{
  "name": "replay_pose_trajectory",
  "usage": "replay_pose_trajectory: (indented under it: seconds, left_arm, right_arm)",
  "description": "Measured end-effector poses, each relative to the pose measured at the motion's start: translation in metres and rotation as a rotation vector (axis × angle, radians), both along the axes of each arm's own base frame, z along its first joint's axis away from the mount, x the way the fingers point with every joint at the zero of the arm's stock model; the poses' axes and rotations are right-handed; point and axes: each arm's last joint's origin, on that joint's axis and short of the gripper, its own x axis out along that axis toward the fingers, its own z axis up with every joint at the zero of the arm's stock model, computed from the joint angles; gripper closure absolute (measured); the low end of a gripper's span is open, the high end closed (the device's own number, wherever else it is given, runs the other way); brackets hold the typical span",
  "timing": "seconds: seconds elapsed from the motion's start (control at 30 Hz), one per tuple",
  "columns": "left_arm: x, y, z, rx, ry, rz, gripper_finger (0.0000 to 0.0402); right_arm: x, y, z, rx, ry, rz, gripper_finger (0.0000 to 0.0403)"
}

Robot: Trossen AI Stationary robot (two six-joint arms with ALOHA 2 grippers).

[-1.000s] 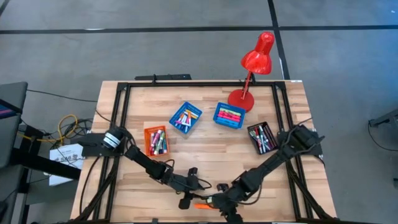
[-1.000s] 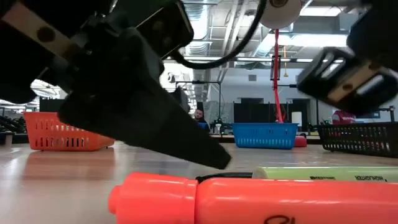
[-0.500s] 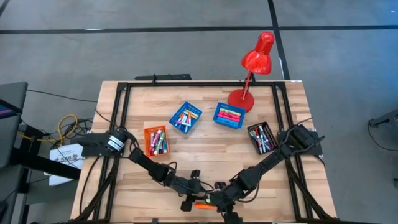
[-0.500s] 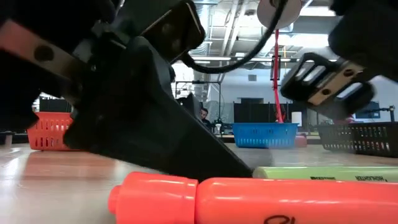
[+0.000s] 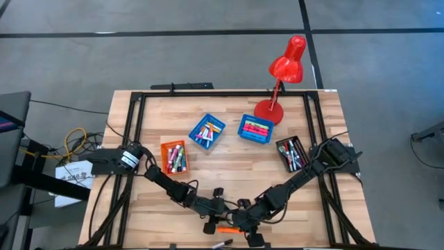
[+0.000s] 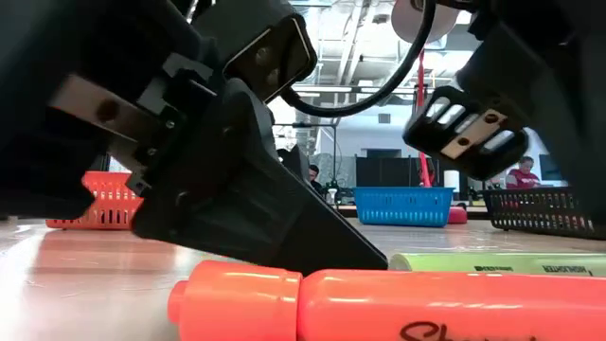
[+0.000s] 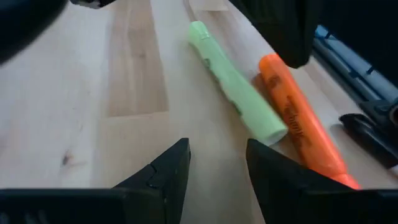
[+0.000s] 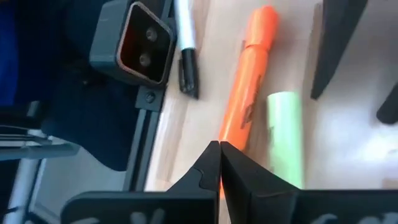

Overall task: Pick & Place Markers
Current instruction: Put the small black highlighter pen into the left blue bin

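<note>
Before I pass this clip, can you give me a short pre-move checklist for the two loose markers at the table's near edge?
1. Orange marker lying flat on the table: ok.
2. Green marker beside the orange one, apart from the trays: ok.
3. Right gripper holding a marker: not ok; its jaws are shut together with nothing between them, the orange marker just ahead of the tips.
4. Left gripper ready to grasp: ok; jaws open, empty, green marker ahead of them.
5. Room between the two grippers: cannot tell; they sit close together over the markers.
</note>
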Motion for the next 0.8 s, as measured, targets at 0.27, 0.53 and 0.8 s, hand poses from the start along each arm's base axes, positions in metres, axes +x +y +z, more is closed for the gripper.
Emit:
replay_pose_trajectory:
  seconds: [0.27,0.53,0.8]
  left_arm:
    - [-0.008,0.013,0.057,0.049,0.05,0.029,0.0243]
    - [-0.04,-0.016,0.084,0.04,0.109,-0.152,0.0243]
    - [-0.048,-0.032,0.06,0.039,0.157,-0.16,0.0243]
  right_arm:
    - [0.0,-0.001,0.0,-0.014,-0.007,0.0,0.0402]
    - [-0.001,0.002,0.0,-0.004,-0.011,0.011,0.0402]
    - [0.003,0.022,0.014,0.103,-0.204,0.094,0.0403]
